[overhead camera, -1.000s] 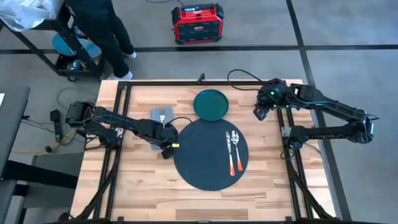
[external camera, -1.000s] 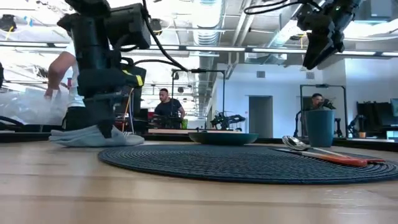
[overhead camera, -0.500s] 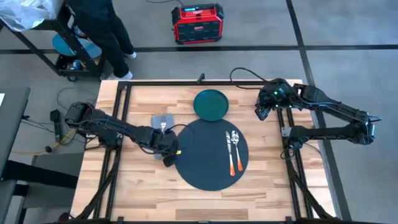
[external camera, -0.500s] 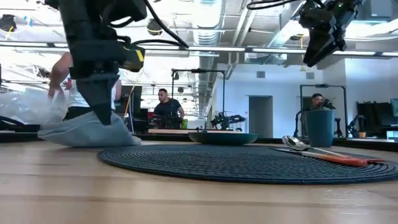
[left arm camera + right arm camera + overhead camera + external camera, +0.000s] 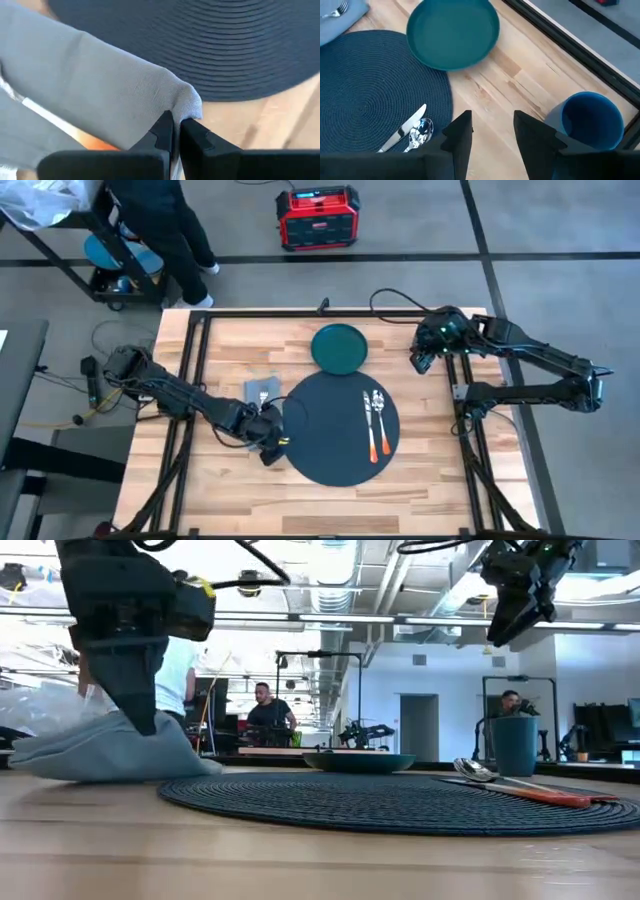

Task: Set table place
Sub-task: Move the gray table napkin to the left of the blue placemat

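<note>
While the left claw (image 5: 175, 131) pinched the grey napkin (image 5: 95, 95) beside the placemat (image 5: 338, 426), the right claw (image 5: 492, 131) hung open near the blue cup (image 5: 590, 120) and green plate (image 5: 452, 32).

Table (image 5: 230, 490): rect. light-wood planks, black tube frame, biggest surface in view. Table place (image 5: 330, 442): large round charcoal mat w/ ribbed concentric weave, lying flat, roughly centre of table, slightly toward right. Far edge sits just beside the green plate; left edge by the grey napkin. In low view the mat (image 5: 400, 802) lies flush on the wood.
</note>
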